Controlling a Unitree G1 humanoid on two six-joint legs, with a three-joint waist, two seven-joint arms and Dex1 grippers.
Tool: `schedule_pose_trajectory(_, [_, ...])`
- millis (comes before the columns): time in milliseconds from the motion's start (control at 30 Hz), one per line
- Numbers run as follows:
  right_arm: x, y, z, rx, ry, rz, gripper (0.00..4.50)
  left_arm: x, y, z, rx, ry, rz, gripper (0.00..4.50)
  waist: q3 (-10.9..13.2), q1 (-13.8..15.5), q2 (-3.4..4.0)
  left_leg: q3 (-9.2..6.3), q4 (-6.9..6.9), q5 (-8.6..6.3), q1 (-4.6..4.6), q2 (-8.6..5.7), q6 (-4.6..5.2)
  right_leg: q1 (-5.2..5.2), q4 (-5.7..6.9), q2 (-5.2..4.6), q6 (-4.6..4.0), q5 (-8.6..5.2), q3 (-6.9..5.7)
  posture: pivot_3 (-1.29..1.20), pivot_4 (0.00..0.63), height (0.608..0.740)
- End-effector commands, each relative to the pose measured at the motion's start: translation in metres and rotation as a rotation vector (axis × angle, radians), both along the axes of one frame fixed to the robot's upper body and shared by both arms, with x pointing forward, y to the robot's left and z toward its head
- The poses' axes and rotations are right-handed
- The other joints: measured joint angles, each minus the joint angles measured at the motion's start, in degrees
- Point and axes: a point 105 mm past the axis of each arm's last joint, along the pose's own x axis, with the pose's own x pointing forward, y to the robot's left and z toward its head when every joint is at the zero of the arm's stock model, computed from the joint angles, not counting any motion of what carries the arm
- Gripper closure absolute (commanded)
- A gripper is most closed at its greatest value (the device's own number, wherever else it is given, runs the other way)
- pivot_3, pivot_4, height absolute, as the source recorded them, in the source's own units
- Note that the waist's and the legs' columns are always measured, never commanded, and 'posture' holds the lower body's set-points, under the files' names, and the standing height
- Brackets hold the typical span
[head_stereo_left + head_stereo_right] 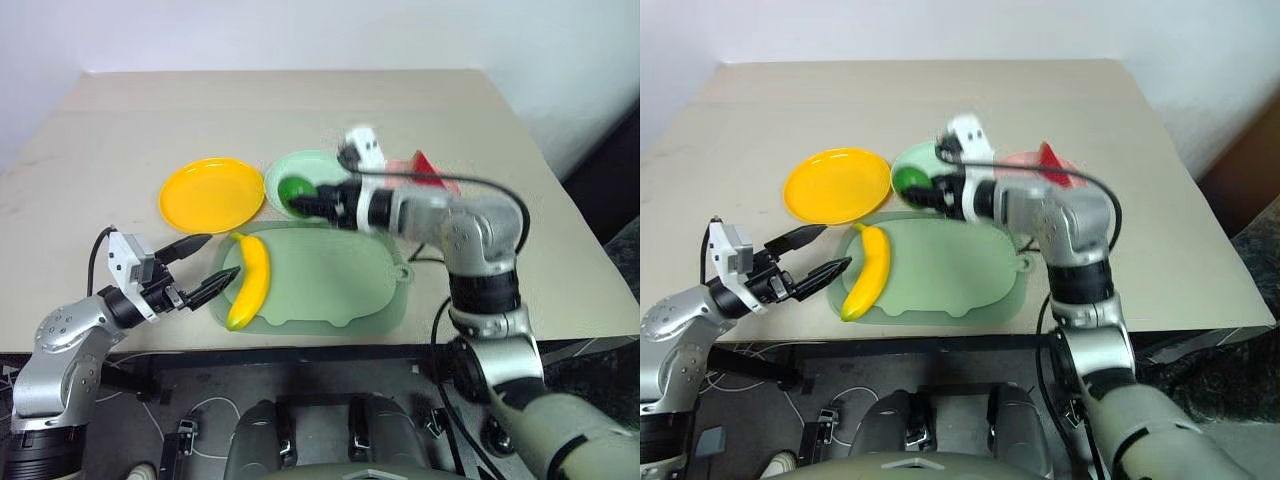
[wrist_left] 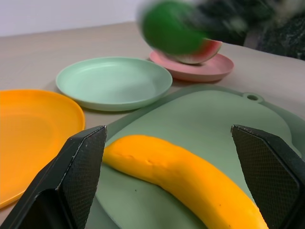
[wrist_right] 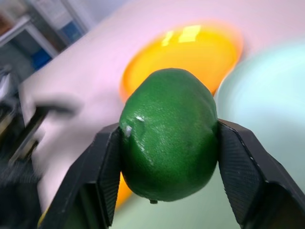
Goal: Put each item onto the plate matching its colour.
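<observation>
My right gripper [image 1: 302, 197] is shut on the green pepper [image 1: 293, 188] and holds it in the air over the near edge of the mint green plate [image 1: 300, 163]. In the right wrist view the pepper [image 3: 167, 133] sits squeezed between both pads. The yellow banana [image 1: 249, 281] lies on the left part of the pale green tray [image 1: 335, 280]. Just left of it my left gripper [image 1: 222, 254] stands open, fingers pointing towards the banana. The watermelon wedge [image 1: 425, 168] rests on the pink plate [image 1: 1018, 160]. Nothing lies on the orange-yellow plate [image 1: 205, 193].
The three plates stand in a row behind the tray, on a beige table [image 1: 300, 100] whose far half is bare. My right forearm [image 1: 450, 215] reaches across the tray's right corner and hides part of the pink plate.
</observation>
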Motion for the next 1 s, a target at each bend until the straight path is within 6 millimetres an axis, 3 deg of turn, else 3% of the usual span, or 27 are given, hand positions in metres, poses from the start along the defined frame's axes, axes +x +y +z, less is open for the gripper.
schedule_pose_trajectory(33, [0.031, -0.001, -0.002, -0.053, -0.052, -0.082, 1.92, -0.004, 0.000, 0.012, 0.006, -0.047, 0.005, 0.10, -0.01, 0.06, -0.01, 0.01, 0.00, 0.00, -0.02, -0.01, 0.00, 0.00, 0.00, 0.00, 0.00, 0.00, 0.00, 0.00, 0.150, 0.695])
schedule_pose_trajectory(133, [0.058, -0.005, -0.012, -0.177, -0.077, -0.175, 1.92, -0.006, 0.001, 0.013, 0.009, -0.050, 0.017, 0.10, 0.00, -0.12, 0.00, 0.06, 0.02, 0.00, -0.03, -0.01, 0.00, -0.05, 0.04, -0.01, 0.00, 0.00, 0.01, 0.00, 0.150, 0.695])
schedule_pose_trajectory(267, [0.075, -0.002, -0.021, -0.181, -0.049, -0.210, 1.92, -0.009, 0.003, 0.014, 0.011, -0.053, 0.036, 0.10, 0.01, -0.26, 0.01, 0.09, 0.01, 0.01, -0.12, 0.00, -0.01, -0.16, 0.06, 0.00, 0.01, 0.00, 0.02, 0.00, 0.150, 0.695])
schedule_pose_trajectory(533, [0.085, 0.002, -0.043, -0.248, -0.033, -0.262, 1.92, -0.014, 0.005, 0.015, 0.018, -0.051, 0.056, 0.10, 0.01, -0.26, 0.02, 0.08, 0.05, 0.02, -0.17, 0.02, -0.02, -0.18, 0.07, 0.01, 0.01, 0.00, 0.03, 0.00, 0.150, 0.695])
schedule_pose_trajectory(567, [0.085, 0.002, -0.043, -0.246, -0.034, -0.262, 1.57, -0.014, 0.006, 0.015, 0.019, -0.051, 0.059, 0.10, 0.02, -0.23, 0.02, 0.08, 0.05, 0.02, -0.17, 0.01, -0.02, -0.18, 0.07, 0.01, 0.01, 0.00, 0.03, 0.00, 0.150, 0.695])
schedule_pose_trajectory(667, [0.085, 0.004, -0.036, -0.220, -0.055, -0.248, 0.61, -0.015, 0.007, 0.015, 0.020, -0.051, 0.065, 0.10, 0.02, -0.26, 0.02, 0.06, 0.05, 0.02, -0.17, 0.02, -0.02, -0.18, 0.08, 0.01, 0.01, 0.00, 0.03, 0.00, 0.150, 0.695])
schedule_pose_trajectory(733, [0.086, 0.004, -0.020, -0.177, -0.111, -0.222, 0.02, -0.016, 0.007, 0.015, 0.020, -0.049, 0.066, 0.10, 0.02, -0.26, 0.02, 0.06, 0.05, 0.02, -0.17, 0.02, -0.02, -0.18, 0.08, 0.01, 0.01, 0.00, 0.03, 0.00, 0.150, 0.695])
schedule_pose_trajectory(833, [0.081, -0.001, -0.001, -0.099, -0.179, -0.157, 0.02, -0.016, 0.008, 0.015, 0.021, -0.047, 0.067, 0.10, 0.03, -0.16, 0.04, 0.06, 0.05, 0.02, -0.18, 0.02, -0.02, -0.19, 0.08, 0.01, 0.01, 0.00, 0.03, 0.00, 0.150, 0.695])
schedule_pose_trajectory(1000, [0.051, -0.011, 0.006, -0.049, -0.282, -0.001, 0.02, -0.016, 0.009, 0.013, 0.017, -0.045, 0.073, 0.10, 0.00, 0.04, 0.00, 0.00, 0.05, 0.02, -0.17, 0.03, -0.02, -0.15, 0.05, 0.00, 0.01, 0.00, 0.02, 0.00, 0.150, 0.695])
